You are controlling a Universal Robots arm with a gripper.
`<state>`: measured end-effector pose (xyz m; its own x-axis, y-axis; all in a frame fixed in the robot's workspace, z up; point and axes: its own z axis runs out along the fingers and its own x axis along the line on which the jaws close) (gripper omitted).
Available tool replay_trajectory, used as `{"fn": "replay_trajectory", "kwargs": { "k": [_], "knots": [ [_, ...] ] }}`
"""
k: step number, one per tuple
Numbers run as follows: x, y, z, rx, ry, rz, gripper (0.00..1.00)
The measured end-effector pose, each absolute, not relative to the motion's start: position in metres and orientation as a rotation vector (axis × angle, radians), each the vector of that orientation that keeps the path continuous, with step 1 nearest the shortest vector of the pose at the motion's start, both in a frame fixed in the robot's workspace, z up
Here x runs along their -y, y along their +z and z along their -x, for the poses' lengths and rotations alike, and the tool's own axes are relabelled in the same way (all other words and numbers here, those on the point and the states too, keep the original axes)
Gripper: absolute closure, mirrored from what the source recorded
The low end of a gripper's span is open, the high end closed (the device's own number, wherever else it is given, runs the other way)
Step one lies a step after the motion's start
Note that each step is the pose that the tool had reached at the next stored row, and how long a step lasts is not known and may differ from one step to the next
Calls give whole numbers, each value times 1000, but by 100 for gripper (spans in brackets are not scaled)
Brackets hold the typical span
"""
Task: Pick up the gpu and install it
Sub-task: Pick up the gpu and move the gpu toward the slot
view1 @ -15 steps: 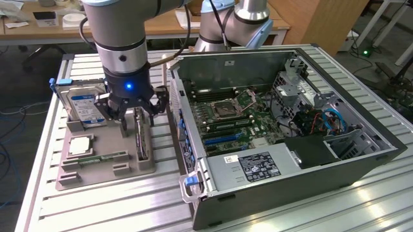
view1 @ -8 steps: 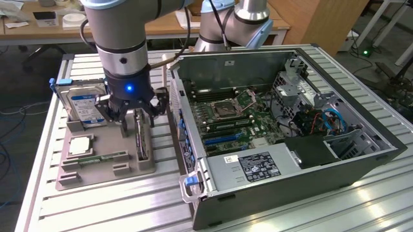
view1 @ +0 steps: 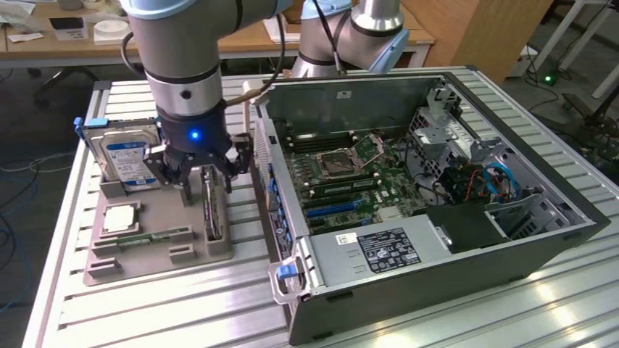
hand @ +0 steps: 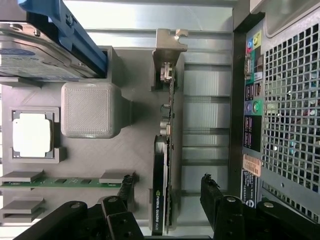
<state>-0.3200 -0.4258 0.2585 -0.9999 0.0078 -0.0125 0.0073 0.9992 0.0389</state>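
Observation:
The gpu (view1: 211, 212) stands on edge in a slot of the grey holder tray (view1: 145, 262), beside the open computer case (view1: 416, 196). In the wrist view the gpu (hand: 163, 165) shows as a thin dark board with a black cooler and a silver end bracket (hand: 168, 46). My gripper (view1: 204, 178) hangs directly over the card and is open. Its black fingers (hand: 127, 188) stand on either side of the card with gaps to it, and the gripper (hand: 167, 192) holds nothing.
On the same tray, a hard drive (view1: 129, 156) with a blue-white label stands upright, a cpu (view1: 120, 217) lies flat, and a memory stick (view1: 155, 237) sits in its slot. The case's rear panel (hand: 280, 100) is close beside the card. The motherboard (view1: 338, 181) lies exposed inside.

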Motion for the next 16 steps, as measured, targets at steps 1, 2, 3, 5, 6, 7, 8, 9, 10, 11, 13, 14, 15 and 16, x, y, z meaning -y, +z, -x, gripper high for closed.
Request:
{"fn": "replay_trajectory", "kwargs": {
  "k": [1, 2, 3, 5, 6, 7, 8, 9, 10, 11, 13, 14, 15, 16],
  "knots": [
    [426, 258, 320, -3128, 61, -12, 35],
    [426, 257, 320, -3128, 61, -12, 35],
    [426, 257, 320, -3128, 61, -12, 35],
    [426, 256, 320, -3128, 61, -12, 35],
    [426, 255, 320, -3128, 61, -12, 35],
    [426, 255, 320, -3128, 61, -12, 35],
    [426, 254, 320, -3128, 61, -12, 35],
    [426, 254, 320, -3128, 61, -12, 35],
    [427, 253, 319, -3128, 61, -12, 35],
    [427, 252, 319, -3128, 61, -12, 35],
    [427, 252, 319, -3128, 61, -12, 35],
    [427, 251, 319, -3128, 61, -12, 35],
    [427, 251, 319, -3128, 61, -12, 35],
    [427, 250, 319, -3128, 61, -12, 35]
  ]
}}
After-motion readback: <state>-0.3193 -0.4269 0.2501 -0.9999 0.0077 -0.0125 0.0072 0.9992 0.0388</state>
